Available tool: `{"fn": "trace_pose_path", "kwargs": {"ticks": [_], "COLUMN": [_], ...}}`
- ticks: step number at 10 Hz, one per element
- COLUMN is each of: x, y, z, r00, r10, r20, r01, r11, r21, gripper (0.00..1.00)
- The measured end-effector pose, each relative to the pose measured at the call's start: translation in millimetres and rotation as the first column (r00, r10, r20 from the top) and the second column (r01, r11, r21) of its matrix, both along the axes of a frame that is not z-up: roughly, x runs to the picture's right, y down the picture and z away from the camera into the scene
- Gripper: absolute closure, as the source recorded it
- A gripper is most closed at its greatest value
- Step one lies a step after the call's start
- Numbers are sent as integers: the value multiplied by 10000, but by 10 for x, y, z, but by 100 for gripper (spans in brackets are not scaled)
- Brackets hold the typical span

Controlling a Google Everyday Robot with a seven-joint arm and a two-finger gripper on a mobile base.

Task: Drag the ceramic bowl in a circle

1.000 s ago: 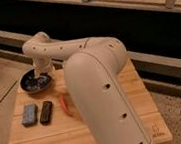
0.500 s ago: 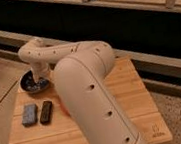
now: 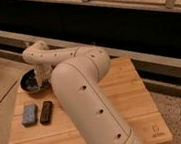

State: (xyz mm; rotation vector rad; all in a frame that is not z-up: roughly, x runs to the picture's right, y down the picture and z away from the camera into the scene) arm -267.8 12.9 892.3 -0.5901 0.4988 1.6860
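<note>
The ceramic bowl (image 3: 31, 81) is dark, round and shallow with a pale speckled inside. It sits at the far left corner of the wooden table (image 3: 130, 98). My white arm reaches across from the near right, and the gripper (image 3: 42, 77) points down onto the bowl's right side, at or just inside its rim. The wrist covers that part of the bowl.
A blue sponge (image 3: 29, 115) and a dark flat block (image 3: 46, 112) lie side by side in front of the bowl. My thick upper arm (image 3: 85, 102) hides the table's middle. A dark low wall (image 3: 129, 35) runs behind the table.
The arm has leaned further left and its elbow has swung across the table. The gripper has come down slightly onto the bowl's right side. The bowl stays about where it was.
</note>
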Motion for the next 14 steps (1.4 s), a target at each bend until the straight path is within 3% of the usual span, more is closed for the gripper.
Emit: {"fn": "trace_pose_path", "kwargs": {"ticks": [3,4,11,12,14], "x": [-97,-108,-408,-399,-248], "y": [-85,-112,-205,-169,-17], "z": [18,17,-147,-203,-369], "r00": [9989,9987,9881,9879,9920], "r10": [-319,-314,-816,-763,66], "r20": [340,396,1303,1347,1259], "r01": [307,296,681,632,-117], "r11": [9989,9986,9921,9931,9992], "r21": [363,442,1053,987,395], "gripper": [93,98,100,100,100]}}
